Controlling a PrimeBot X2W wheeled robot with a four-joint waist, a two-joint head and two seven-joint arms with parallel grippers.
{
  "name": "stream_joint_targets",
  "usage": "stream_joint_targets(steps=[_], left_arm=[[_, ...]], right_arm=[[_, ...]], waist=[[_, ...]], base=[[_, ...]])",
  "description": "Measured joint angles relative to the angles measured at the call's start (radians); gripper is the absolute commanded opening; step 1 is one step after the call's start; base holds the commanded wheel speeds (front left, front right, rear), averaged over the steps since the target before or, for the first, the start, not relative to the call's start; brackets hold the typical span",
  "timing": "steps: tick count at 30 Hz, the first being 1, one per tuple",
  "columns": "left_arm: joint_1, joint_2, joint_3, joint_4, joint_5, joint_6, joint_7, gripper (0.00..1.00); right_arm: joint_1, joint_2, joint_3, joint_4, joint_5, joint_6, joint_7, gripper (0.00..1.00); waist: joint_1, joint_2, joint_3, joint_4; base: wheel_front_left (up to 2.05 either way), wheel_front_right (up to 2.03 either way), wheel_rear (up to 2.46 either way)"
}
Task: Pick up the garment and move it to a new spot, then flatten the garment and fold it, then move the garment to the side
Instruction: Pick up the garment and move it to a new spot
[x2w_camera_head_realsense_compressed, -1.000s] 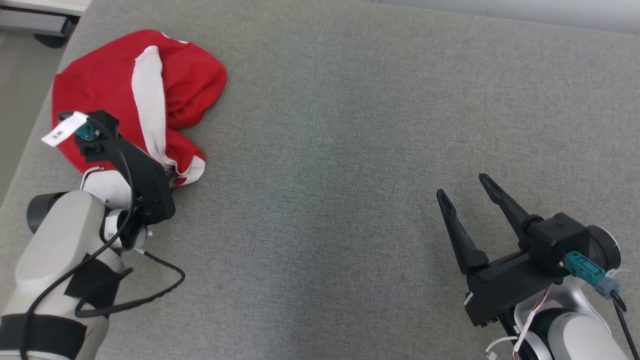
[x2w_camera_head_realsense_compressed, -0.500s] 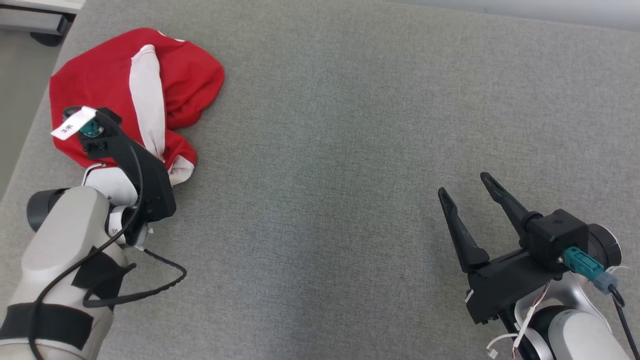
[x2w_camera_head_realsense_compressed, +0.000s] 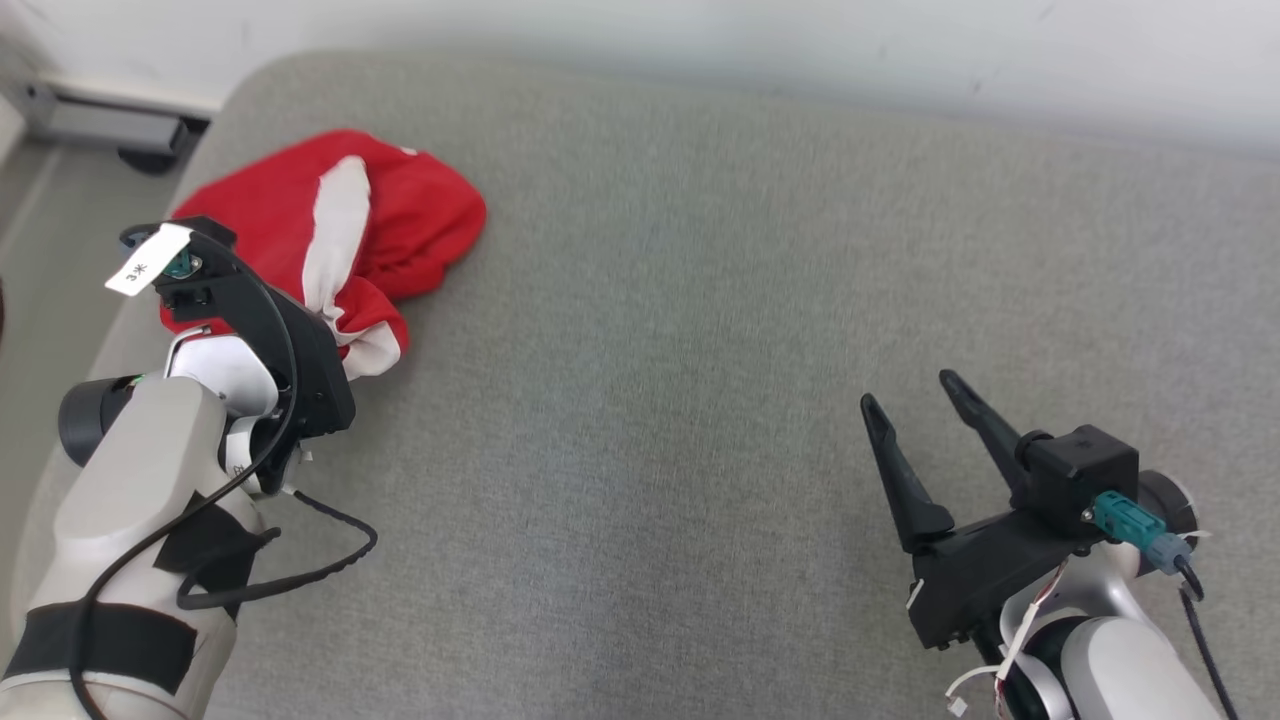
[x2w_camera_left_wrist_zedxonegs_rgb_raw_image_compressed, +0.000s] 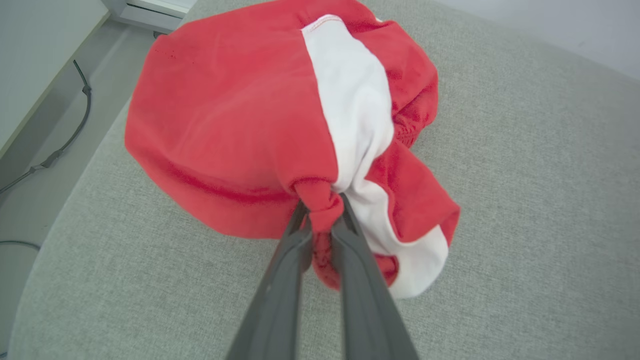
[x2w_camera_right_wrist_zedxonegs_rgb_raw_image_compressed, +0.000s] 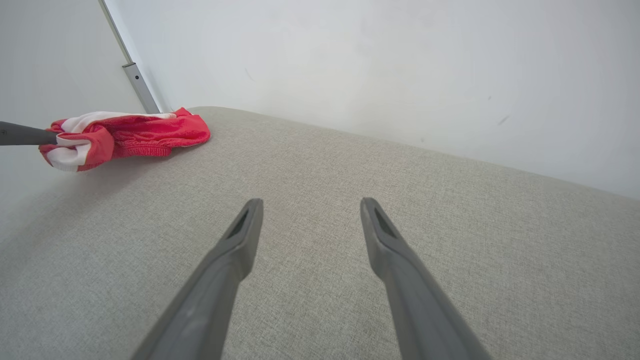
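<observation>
The garment (x2w_camera_head_realsense_compressed: 410, 205), red with a broad white stripe, lies crumpled at the far left corner of the grey padded surface (x2w_camera_head_realsense_compressed: 650, 400). In the left wrist view my left gripper (x2w_camera_left_wrist_zedxonegs_rgb_raw_image_compressed: 322, 207) is shut on a bunched red fold at the garment's (x2w_camera_left_wrist_zedxonegs_rgb_raw_image_compressed: 225, 115) near edge, and that edge is raised a little off the padding. In the head view the black left wrist (x2w_camera_head_realsense_compressed: 290, 350) hides those fingers. My right gripper (x2w_camera_head_realsense_compressed: 906, 390) hovers open at the lower right, far from the garment, with nothing between its fingers (x2w_camera_right_wrist_zedxonegs_rgb_raw_image_compressed: 240, 245). The right wrist view shows the garment (x2w_camera_right_wrist_zedxonegs_rgb_raw_image_compressed: 140, 132) at far left.
The padded surface ends close to the garment's left side, with floor and a dark cable (x2w_camera_left_wrist_zedxonegs_rgb_raw_image_compressed: 55, 150) beyond. A pale wall (x2w_camera_head_realsense_compressed: 700, 40) runs behind the surface. A grey metal base (x2w_camera_head_realsense_compressed: 110, 125) stands on the floor at the back left.
The head camera has tilted up, so the wall has come into view. The garment's near fold has bunched up and drawn in toward my left gripper. The right gripper has stayed open.
</observation>
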Motion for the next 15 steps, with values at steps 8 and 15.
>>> stream_joint_targets(steps=[8, 15], left_arm=[[-0.003, -0.012, -0.014, 0.002, 0.009, -0.020, -0.064, 0.00], [-0.003, -0.030, -0.032, -0.007, 0.012, -0.045, -0.098, 0.00]], right_arm=[[0.015, 0.033, -0.007, 0.069, 0.023, -0.007, -0.044, 1.00], [0.045, 0.049, -0.008, 0.096, 0.041, -0.018, -0.070, 1.00]], waist=[[-0.0001, 0.0000, -0.103, -0.006], [-0.0002, -0.0001, -0.196, -0.028]], base=[[0.00, 0.00, 0.00], [0.00, 0.00, 0.00]])
